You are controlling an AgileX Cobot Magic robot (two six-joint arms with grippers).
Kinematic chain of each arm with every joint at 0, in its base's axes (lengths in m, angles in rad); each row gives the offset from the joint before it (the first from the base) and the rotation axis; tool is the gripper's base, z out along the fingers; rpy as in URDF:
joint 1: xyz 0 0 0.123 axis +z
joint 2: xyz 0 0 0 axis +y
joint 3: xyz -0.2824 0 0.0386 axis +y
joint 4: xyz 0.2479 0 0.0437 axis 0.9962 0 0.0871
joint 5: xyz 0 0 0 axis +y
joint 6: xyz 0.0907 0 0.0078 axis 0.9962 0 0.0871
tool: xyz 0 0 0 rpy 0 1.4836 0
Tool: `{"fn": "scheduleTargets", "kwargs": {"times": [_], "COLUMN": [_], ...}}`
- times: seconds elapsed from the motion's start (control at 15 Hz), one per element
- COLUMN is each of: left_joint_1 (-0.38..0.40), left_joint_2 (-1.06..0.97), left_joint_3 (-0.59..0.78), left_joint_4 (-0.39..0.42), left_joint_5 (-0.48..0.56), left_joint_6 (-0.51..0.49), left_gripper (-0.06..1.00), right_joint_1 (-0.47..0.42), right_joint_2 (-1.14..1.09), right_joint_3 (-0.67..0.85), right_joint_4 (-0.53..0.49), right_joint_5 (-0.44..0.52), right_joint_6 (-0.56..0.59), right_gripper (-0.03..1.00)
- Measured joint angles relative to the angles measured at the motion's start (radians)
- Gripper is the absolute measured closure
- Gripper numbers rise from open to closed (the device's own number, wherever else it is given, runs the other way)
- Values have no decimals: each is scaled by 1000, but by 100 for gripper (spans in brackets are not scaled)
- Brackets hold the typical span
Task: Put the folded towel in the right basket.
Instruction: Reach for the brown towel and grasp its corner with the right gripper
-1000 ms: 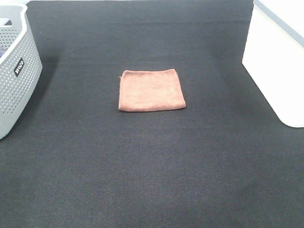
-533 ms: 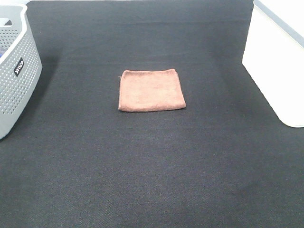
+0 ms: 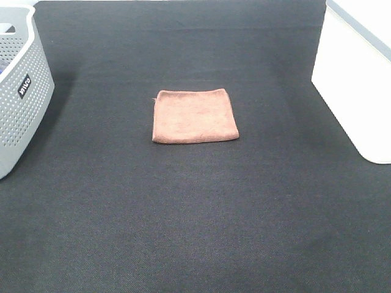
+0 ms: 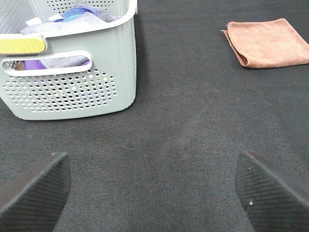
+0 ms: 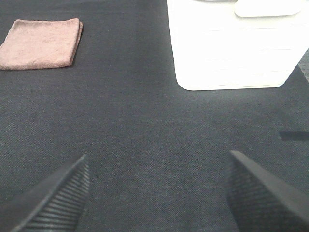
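Two hands (image 4: pixel 154 191) (image 5: pixel 157 195) well apart from towel (image 3: pixel 194 116)

Open black mat (image 3: pixel 195 213) is left unobstructed on all sides of the folded towel (image 3: pixel 194 116), the area being bounded at the left by a grey perforated basket (image 3: pixel 18 104) and at the right by a white basket (image 3: pixel 357 85).

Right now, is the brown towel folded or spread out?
Folded: the brown towel lies as a compact square; the left wrist view shows its doubled edge.
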Motion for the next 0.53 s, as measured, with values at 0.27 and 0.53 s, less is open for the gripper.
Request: {"fn": "scheduleTargets", "kwargs": {"times": [0.27,0.53], "left_joint_1": [0,0], "left_joint_2": [0,0], "left_joint_3": [0,0], "left_joint_4": [0,0], "left_joint_5": [0,0], "left_joint_6": [0,0], "left_gripper": [7,7], "right_joint_1": [0,0], "right_joint_2": [0,0], "right_joint_3": [0,0], "right_joint_4": [0,0], "right_joint_5": [0,0], "right_joint_6": [0,0], "right_gripper": [24,24]}}
